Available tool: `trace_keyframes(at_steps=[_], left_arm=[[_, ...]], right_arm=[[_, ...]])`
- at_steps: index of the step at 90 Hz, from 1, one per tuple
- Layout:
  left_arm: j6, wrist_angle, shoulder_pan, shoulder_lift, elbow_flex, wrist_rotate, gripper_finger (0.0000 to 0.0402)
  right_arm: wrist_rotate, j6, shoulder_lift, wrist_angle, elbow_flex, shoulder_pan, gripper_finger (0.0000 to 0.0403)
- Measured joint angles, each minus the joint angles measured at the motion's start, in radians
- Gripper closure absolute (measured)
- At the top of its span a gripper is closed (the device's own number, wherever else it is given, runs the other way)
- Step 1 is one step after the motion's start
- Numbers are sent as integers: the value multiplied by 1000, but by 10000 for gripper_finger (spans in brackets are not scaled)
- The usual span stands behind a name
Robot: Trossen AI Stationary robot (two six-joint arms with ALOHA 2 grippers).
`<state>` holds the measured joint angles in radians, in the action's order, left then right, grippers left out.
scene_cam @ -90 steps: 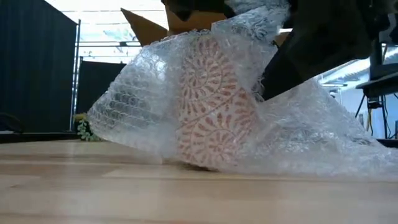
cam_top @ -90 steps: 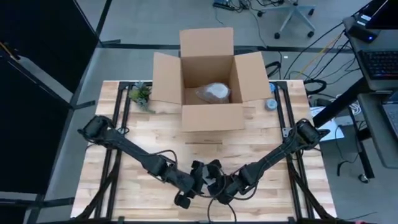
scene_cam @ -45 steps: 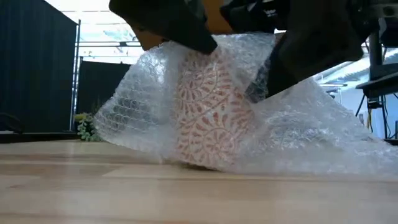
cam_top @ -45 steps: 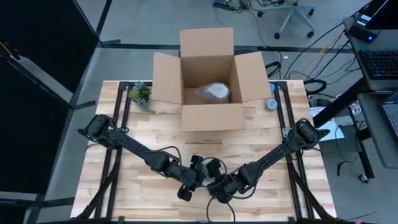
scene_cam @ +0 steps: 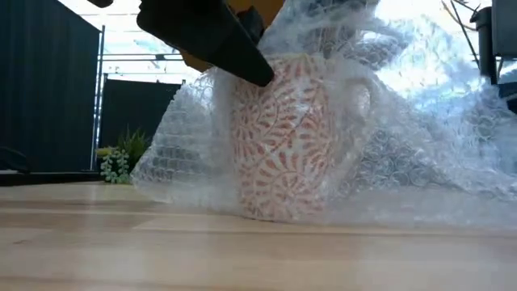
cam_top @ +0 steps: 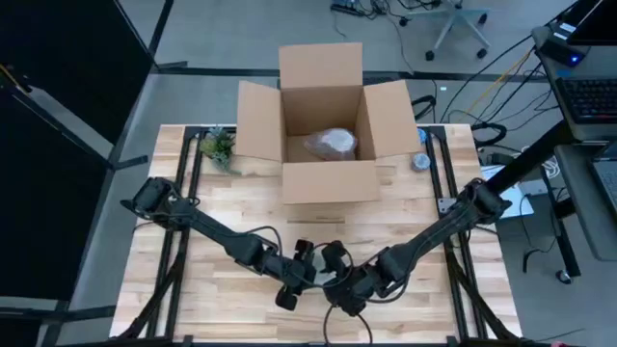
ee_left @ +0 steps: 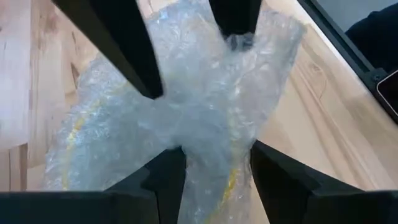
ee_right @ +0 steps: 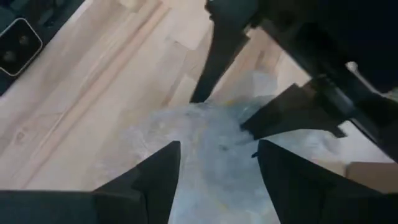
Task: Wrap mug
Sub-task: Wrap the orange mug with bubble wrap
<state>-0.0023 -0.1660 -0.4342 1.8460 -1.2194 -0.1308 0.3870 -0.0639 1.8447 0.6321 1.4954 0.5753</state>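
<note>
Mug (scene_cam: 287,137), red-and-white patterned, stands upright on the table (cam_top: 241,207) near its front edge, draped in bubble wrap (ee_left: 186,112). Left gripper (ee_left: 208,158) has its jaws apart, straddling the bunched wrap. Right gripper (ee_right: 217,155) also spread above the wrap. No legible writing or labels on the mug or the open cardboard box (cam_top: 323,125).

table (cam_top: 231,202): wood | on it: cardboard box (cam_top: 328,145); plant (cam_top: 218,146); bubble-wrapped mug (scene_cam: 295,137); tape roll (cam_top: 420,161)
</note>
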Motion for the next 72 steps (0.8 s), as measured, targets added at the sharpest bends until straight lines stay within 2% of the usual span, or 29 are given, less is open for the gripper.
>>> trace_keyframes(at_steps=[10, 24, 50, 61, 72], left_arm=[[-10, 19, 7, 22, -2, 0, 240], [-8, 48, 8, 42, -2, 0, 240], [-15, 40, 9, 43, -2, -1, 240], [-18, 40, 9, 44, -1, -1, 240], [-16, 44, 8, 44, -1, 0, 240]], right_arm=[[-7, 17, -1, -9, 1, 1, 203], [-128, 82, 42, -51, 2, -2, 203], [-120, 112, 139, -18, 4, -31, 203], [-136, 102, 114, 7, 12, -26, 203], [-74, 71, 57, 64, 59, -8, 203]])
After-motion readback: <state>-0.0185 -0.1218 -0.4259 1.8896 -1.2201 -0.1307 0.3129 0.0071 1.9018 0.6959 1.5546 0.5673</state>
